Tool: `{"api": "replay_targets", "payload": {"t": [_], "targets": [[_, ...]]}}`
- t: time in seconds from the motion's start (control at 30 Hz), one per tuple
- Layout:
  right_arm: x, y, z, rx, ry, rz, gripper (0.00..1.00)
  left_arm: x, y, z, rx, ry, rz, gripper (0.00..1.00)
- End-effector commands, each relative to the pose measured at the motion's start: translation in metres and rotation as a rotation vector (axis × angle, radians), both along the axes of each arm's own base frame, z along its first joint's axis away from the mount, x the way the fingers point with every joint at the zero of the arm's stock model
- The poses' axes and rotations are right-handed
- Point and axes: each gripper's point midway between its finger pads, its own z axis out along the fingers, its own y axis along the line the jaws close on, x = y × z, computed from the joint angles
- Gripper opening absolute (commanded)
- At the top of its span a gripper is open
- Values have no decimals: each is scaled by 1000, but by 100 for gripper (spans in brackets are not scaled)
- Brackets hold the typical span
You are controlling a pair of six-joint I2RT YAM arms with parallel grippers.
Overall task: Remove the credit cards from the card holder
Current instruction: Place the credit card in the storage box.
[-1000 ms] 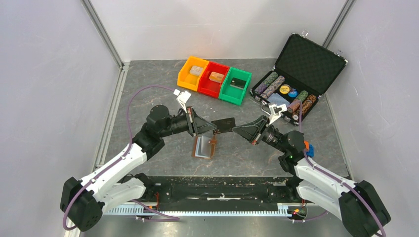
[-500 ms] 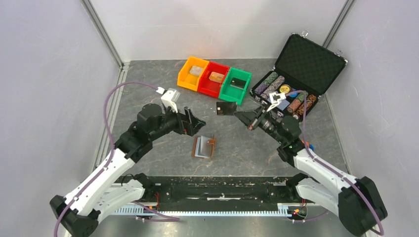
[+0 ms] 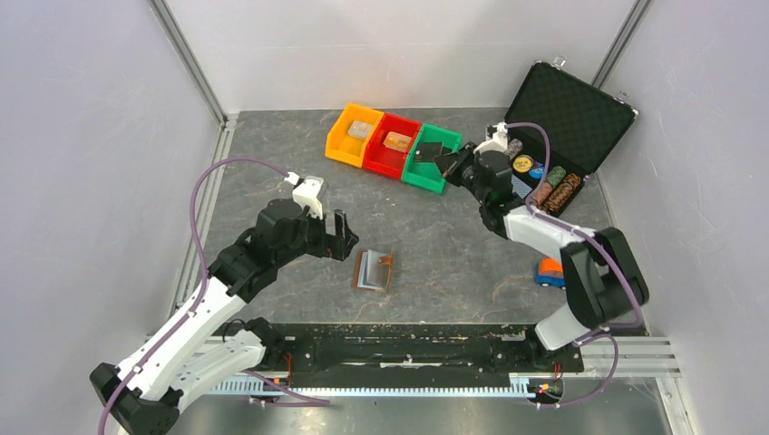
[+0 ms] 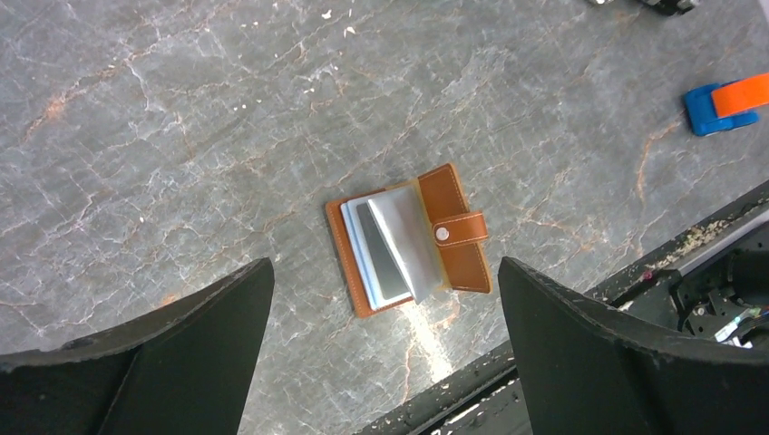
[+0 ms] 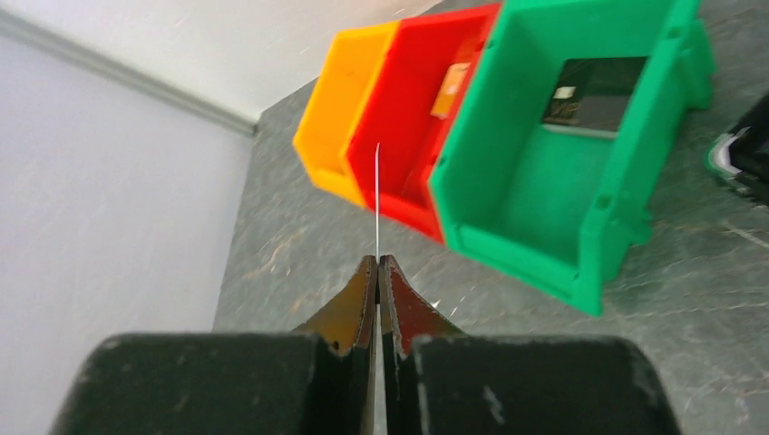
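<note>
The brown card holder [image 3: 374, 269] lies spread open on the table, its pale inner pockets [image 4: 392, 237] and snap tab showing. My left gripper [image 3: 341, 237] hovers just to its left and above it, open and holding nothing [image 4: 384, 263]. My right gripper [image 3: 446, 163] is at the back, shut on a dark credit card [image 3: 430, 150] held over the green bin [image 3: 433, 172]. In the right wrist view that credit card is edge-on, a thin pale line [image 5: 376, 195] rising from the closed gripper [image 5: 377, 259]. Another black card [image 5: 594, 91] lies inside the green bin [image 5: 544, 236].
Orange [image 3: 350, 136] and red [image 3: 390, 145] bins stand left of the green one, each with a card in it. An open black chip case [image 3: 567, 109] is at the back right. A small blue and orange toy [image 3: 549, 270] lies near the right arm.
My left gripper opened and drew back left, leaving the card holder on the table. My right gripper carried the dark card from the middle to the green bin.
</note>
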Motion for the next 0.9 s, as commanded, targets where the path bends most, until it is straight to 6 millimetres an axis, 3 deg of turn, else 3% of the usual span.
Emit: {"api": "replay_targets", "payload": {"t": [0.0, 0.27, 0.5, 0.87], "targets": [[44, -17, -1, 42, 23, -157, 0, 0, 1, 2, 36, -25, -39, 100], [93, -22, -38, 33, 119, -258, 0, -4, 8, 12, 26, -70, -27, 100], [124, -26, -56, 44, 146, -323, 0, -5, 8, 13, 27, -75, -28, 100], [149, -39, -77, -2, 187, -392, 0, -5, 13, 17, 26, -93, -13, 100]]}}
